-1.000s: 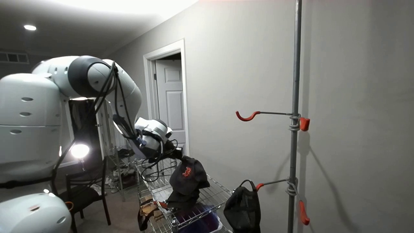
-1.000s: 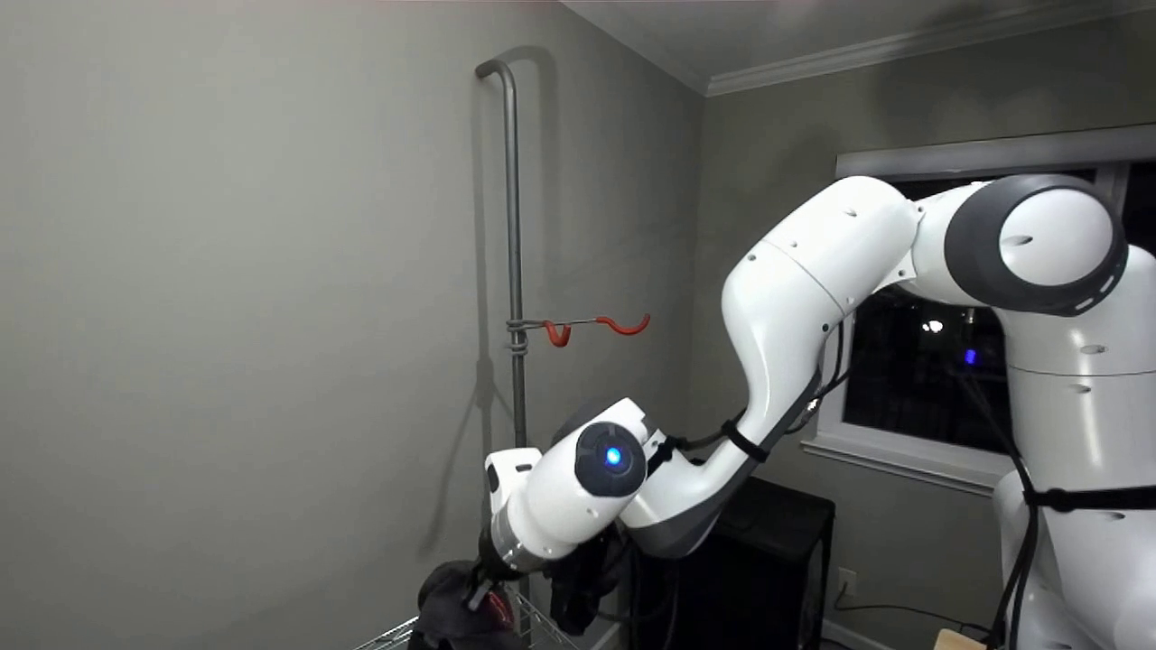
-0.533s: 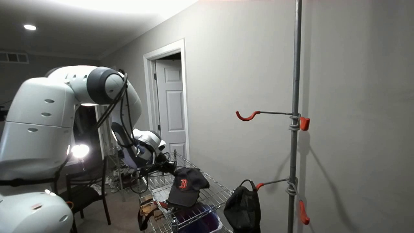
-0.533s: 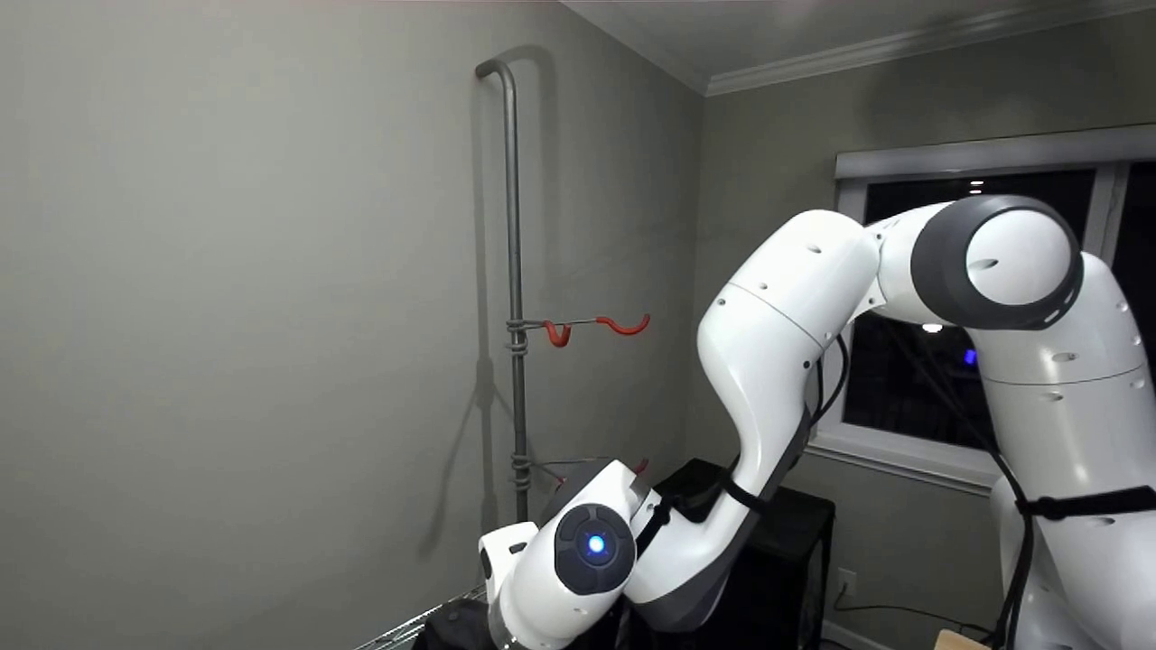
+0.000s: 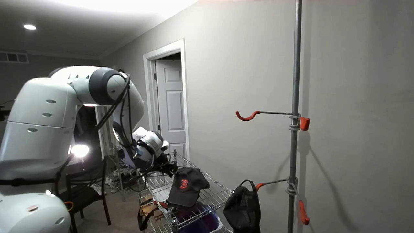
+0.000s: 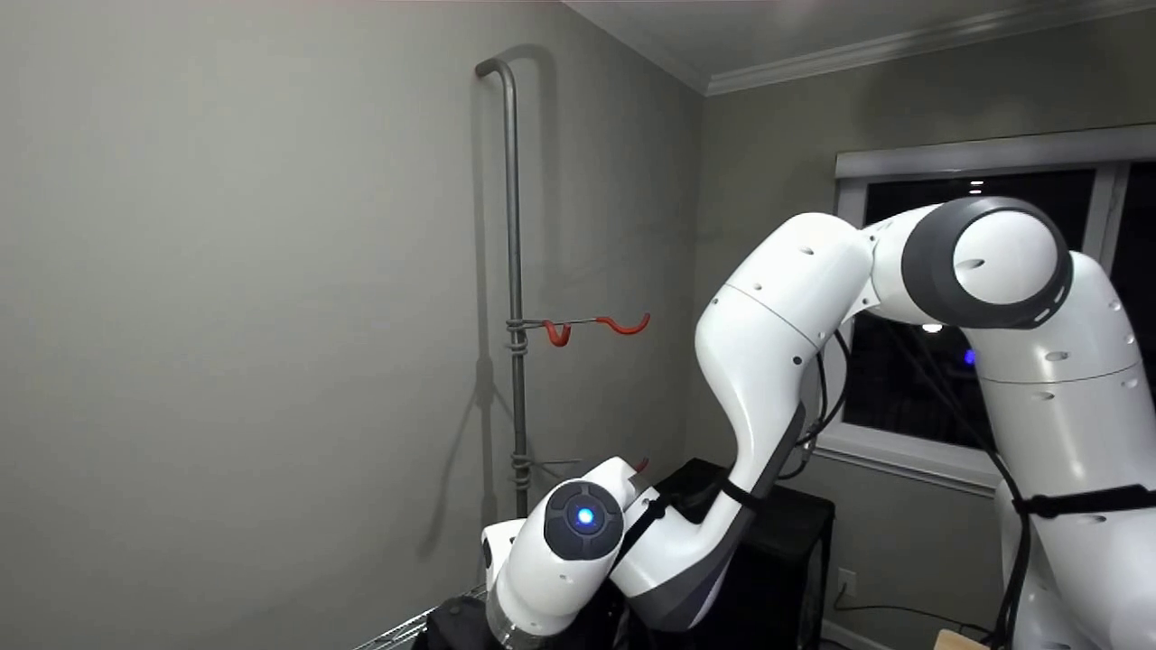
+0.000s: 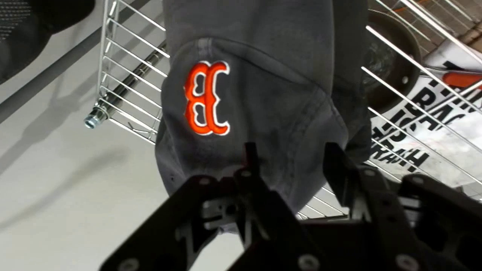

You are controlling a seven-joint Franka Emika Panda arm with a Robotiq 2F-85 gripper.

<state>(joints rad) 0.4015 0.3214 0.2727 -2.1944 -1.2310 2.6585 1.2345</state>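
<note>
A dark baseball cap with a red letter B [image 5: 189, 186] rests on the top of a wire rack [image 5: 220, 191] in an exterior view. It fills the middle of the wrist view [image 7: 263, 94], and a dark part shows at the bottom of an exterior view [image 6: 456, 623]. My gripper [image 7: 292, 148] is open, its two black fingers apart over the crown of the cap, with nothing clamped between them. In an exterior view my gripper [image 5: 174, 170] is right beside the cap's back end. Whether a fingertip touches the cloth I cannot tell.
A grey pole [image 5: 295, 90] with red-tipped hooks [image 5: 248, 117] stands by the wall. A black bag [image 5: 244, 208] hangs at its lower hook. Below the rack top are a purple-filled bin [image 5: 200, 223], brown leather gear [image 5: 148, 208] and a dark round pan [image 7: 391, 60].
One second ago the cap hung from my gripper above the rack. The arm has come down, the cap now rests on the rack, and my gripper has let it go.
</note>
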